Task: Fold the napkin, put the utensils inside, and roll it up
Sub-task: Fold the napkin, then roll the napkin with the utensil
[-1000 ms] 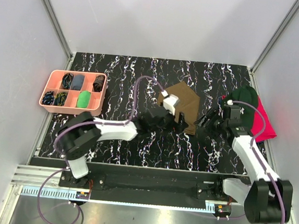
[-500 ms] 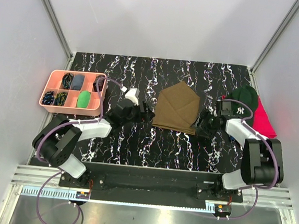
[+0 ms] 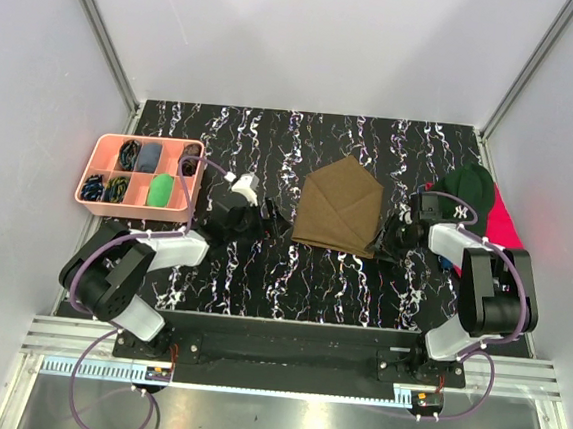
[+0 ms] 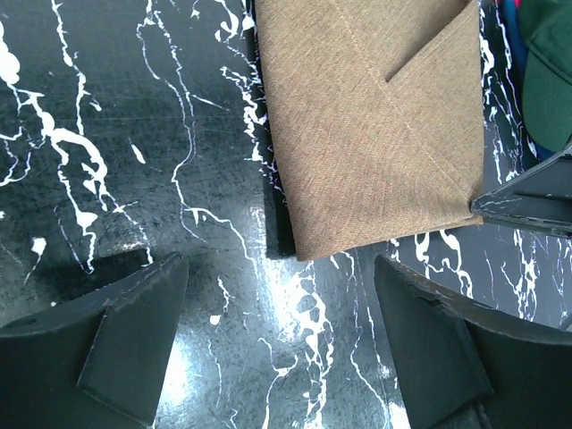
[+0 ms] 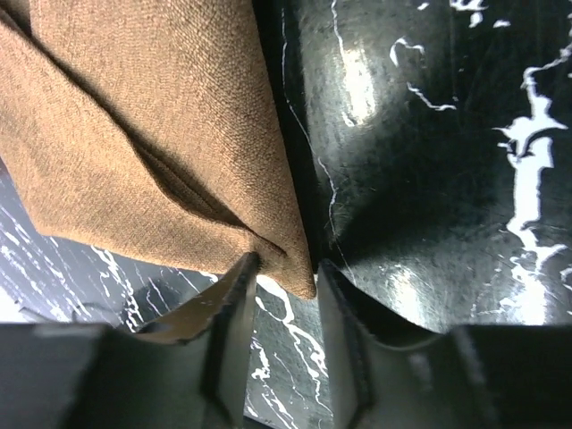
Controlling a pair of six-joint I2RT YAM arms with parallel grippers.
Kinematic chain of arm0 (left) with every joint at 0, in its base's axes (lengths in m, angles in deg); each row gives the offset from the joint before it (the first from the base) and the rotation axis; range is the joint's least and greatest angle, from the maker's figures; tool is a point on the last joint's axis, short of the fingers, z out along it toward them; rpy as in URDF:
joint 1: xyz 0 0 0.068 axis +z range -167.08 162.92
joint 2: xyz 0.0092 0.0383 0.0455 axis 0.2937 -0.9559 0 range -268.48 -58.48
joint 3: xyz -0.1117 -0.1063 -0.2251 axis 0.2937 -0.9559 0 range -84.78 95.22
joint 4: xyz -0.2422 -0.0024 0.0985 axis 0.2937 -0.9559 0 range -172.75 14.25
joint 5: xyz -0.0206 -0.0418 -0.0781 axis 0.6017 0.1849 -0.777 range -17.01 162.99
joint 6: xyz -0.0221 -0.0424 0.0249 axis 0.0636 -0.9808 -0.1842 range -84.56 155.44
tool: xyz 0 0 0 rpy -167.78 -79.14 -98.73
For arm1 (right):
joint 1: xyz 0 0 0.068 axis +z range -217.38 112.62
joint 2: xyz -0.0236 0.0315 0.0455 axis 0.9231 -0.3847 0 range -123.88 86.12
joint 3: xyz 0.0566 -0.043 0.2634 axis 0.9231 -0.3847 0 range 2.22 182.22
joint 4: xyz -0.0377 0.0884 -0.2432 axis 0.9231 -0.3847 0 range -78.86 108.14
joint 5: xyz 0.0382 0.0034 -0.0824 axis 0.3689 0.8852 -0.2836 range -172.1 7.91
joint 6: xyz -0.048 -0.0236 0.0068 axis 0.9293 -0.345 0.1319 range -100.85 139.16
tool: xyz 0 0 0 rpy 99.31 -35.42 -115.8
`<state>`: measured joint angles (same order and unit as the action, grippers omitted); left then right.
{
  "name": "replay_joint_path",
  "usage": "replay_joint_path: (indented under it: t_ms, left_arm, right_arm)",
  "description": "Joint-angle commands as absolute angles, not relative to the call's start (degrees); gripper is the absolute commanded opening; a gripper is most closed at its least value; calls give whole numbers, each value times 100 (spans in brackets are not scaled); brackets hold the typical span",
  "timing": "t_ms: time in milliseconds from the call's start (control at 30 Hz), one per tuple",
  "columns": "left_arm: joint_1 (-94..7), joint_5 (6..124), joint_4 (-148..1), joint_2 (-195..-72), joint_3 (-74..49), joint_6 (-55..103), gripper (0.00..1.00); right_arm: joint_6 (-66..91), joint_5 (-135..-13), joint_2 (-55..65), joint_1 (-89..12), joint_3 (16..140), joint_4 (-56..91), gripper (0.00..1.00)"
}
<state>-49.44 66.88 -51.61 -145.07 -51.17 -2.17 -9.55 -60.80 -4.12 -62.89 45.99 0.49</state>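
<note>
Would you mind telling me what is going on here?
Two robot arms are working on a brown napkin, folded in the middle of the table. The right gripper has its fingers set narrowly around the napkin's near right corner; whether they pinch it is unclear. The left gripper hangs open and empty beside the napkin's left edge. No cutlery lies on the napkin yet.

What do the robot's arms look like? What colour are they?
The left arm and right arm are white tubes with chunky black joints. Thin purple cables loop along them. The left gripper and right gripper are black, each with two wedge-shaped fingers.
</note>
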Motion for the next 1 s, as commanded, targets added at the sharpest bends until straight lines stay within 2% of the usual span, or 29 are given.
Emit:
replay_joint_path:
  t_ms: [0, 233, 467, 767, 967]
  left_arm:
    - [-4881, 6543, -4815, -14304, -5208, -271, 88]
    - [-4820, 6525, -4807, -14225, -5401, -367, 88]
    - [-4793, 6420, -4631, -13987, -5788, -516, 88]
    - [-4793, 6173, -4244, -13680, -6464, -798, 81]
    - [-4793, 6305, -4025, -13416, -6833, -973, 77]
  right_arm:
    - [-879, -6065, -512, -6298, 4644, 144, 37]
    - [-1002, -5890, -433, -6290, 4292, 205, 19]
    - [-1528, -5740, -20, -6062, 3827, 355, 8]
    - [-2671, -5986, 569, -4885, 3203, 679, 1]
    - [-3182, -6126, 736, -4198, 2851, 829, 0]
